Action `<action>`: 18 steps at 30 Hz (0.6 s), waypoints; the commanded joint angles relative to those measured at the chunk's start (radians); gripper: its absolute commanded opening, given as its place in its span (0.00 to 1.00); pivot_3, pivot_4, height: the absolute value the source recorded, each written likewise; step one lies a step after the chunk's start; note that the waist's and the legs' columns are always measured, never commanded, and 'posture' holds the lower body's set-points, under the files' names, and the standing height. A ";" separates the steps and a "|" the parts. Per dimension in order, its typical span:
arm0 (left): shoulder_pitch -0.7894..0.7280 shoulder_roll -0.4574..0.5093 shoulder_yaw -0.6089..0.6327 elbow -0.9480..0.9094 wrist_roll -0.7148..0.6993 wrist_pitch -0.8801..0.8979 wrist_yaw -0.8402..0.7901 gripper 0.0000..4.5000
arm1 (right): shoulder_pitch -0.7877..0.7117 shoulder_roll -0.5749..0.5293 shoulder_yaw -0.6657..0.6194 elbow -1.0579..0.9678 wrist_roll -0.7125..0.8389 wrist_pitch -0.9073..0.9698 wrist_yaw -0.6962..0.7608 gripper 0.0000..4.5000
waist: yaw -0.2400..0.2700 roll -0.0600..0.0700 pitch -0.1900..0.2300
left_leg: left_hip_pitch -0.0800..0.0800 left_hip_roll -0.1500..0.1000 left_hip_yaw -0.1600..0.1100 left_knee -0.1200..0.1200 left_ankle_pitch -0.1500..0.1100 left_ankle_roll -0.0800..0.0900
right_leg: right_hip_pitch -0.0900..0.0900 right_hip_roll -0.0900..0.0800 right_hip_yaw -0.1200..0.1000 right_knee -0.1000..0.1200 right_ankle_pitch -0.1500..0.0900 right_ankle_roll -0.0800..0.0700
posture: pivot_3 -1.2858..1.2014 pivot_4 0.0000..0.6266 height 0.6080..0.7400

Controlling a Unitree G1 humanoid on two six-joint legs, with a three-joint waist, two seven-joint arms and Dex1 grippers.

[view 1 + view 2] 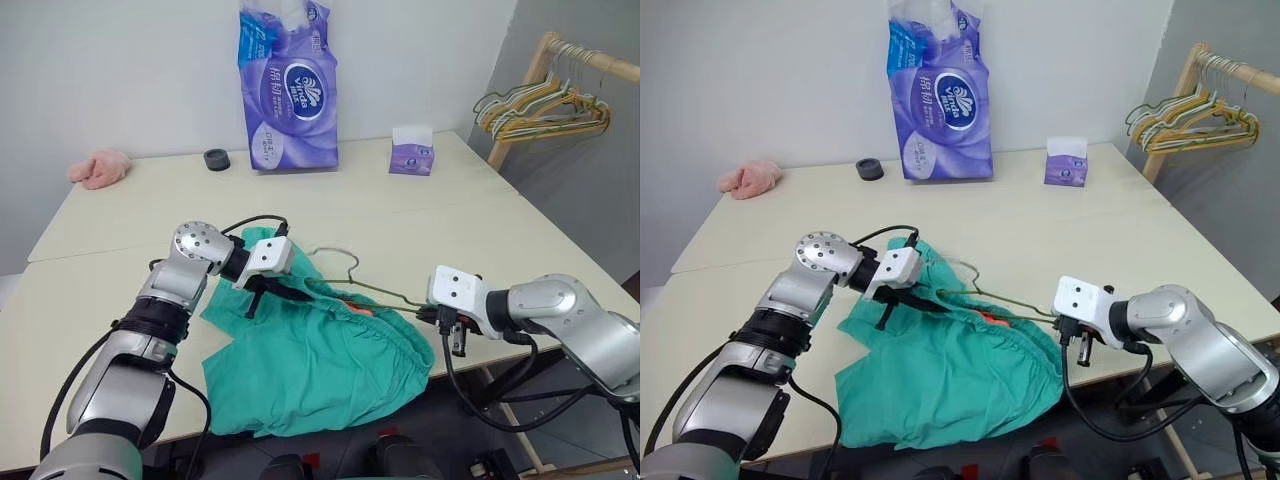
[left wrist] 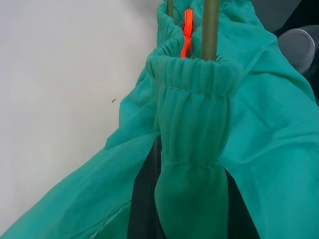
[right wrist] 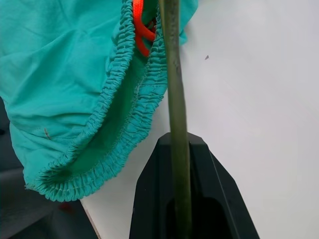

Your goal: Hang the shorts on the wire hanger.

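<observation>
Nearest the viewer, teal-green shorts (image 1: 320,365) lie spread over the front edge of a pale table (image 1: 420,215), one leg drooping past the rim. At the right end of the shorts, the right gripper (image 1: 447,322) has its fingers pressed together on the end of a thin wire hanger (image 1: 385,293), likely to keep the wire steady while the cloth is worked along it. From that grip the wire runs leftward into the gathered waistband, where an orange drawstring (image 1: 362,311) peeks out of the opening. At the left end, the left gripper (image 1: 262,292) is pinching a fold of the waistband; its own wrist camera shows the elastic bunched into a tube around a wire arm, so the hold seems meant to pull the waistband further onto the hanger. The hanger's hook (image 1: 345,257) curls free on the tabletop just behind the shorts, so the garment is only partly threaded. Farther back stand a small purple tissue box (image 1: 411,152), a tall purple pack of tissue rolls (image 1: 286,85) against the wall, a black ring-shaped object (image 1: 216,159) beside it, and a pink cloth lump (image 1: 99,167) at the far left. Off the far right corner, green and yellow hangers (image 1: 540,108) hang from a wooden rail.
</observation>
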 commanded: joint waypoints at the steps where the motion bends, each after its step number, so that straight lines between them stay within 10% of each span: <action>1: -0.002 -0.025 0.000 -0.049 -0.015 0.006 0.007 0.01 | -0.010 0.008 -0.032 -0.078 0.022 -0.095 0.044 0.00 | 0.000 0.000 0.000 | 0.000 0.000 0.000 0.000 0.000 0.000 | 0.000 0.000 0.000 0.000 0.000 0.000 | 0.44 0.04 1.00; 14: -0.006 -0.020 0.025 -0.034 -0.005 0.008 0.062 0.00 | 0.231 -0.133 -0.308 0.077 -0.008 -0.207 0.056 0.85 | 0.006 -0.001 0.000 | -0.001 0.000 0.000 0.001 0.000 0.000 | 0.001 0.000 0.000 0.000 0.000 0.000 | 0.44 0.05 1.00; 18: -0.016 -0.017 0.034 -0.011 0.000 -0.001 0.086 0.00 | 0.378 -0.073 -0.469 0.114 -0.001 -0.227 -0.003 0.85 | 0.005 -0.001 0.000 | 0.000 0.000 0.001 0.001 0.000 0.000 | 0.001 0.000 0.000 0.000 0.000 0.000 | 0.44 0.06 1.00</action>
